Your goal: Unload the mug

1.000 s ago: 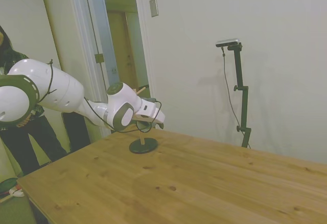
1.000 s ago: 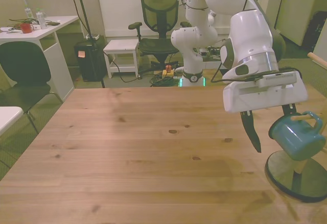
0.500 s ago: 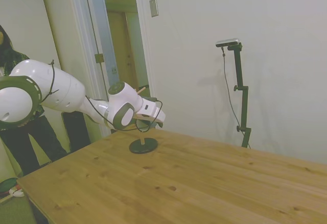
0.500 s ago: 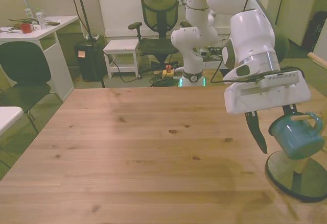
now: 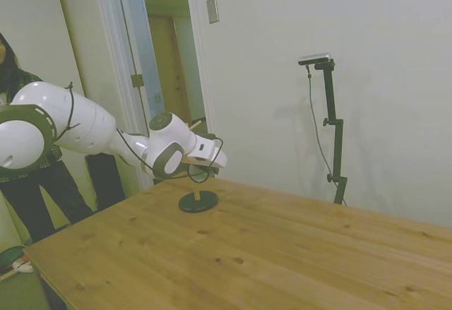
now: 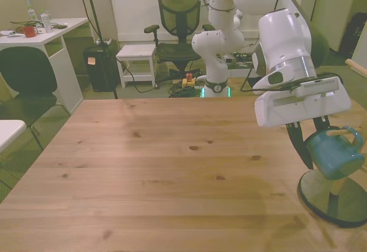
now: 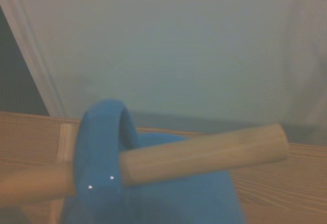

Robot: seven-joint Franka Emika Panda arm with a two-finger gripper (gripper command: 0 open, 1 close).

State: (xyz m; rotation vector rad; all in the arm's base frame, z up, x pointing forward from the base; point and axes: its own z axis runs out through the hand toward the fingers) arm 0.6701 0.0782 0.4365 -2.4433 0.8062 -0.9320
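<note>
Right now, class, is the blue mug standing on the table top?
No. In the front view the mug hangs by its handle from a wooden peg of the stand, above the table.

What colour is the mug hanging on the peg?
Light blue, teal-tinged. The mug shows best in the front view, hanging by its handle.

mug (image 7: 153,193): lower body cut off by the wrist picture's edge, blurred
peg stand (image 6: 332,197): right side cut off in the front view
gripper (image 6: 309,143): one finger hidden behind the mug
</note>
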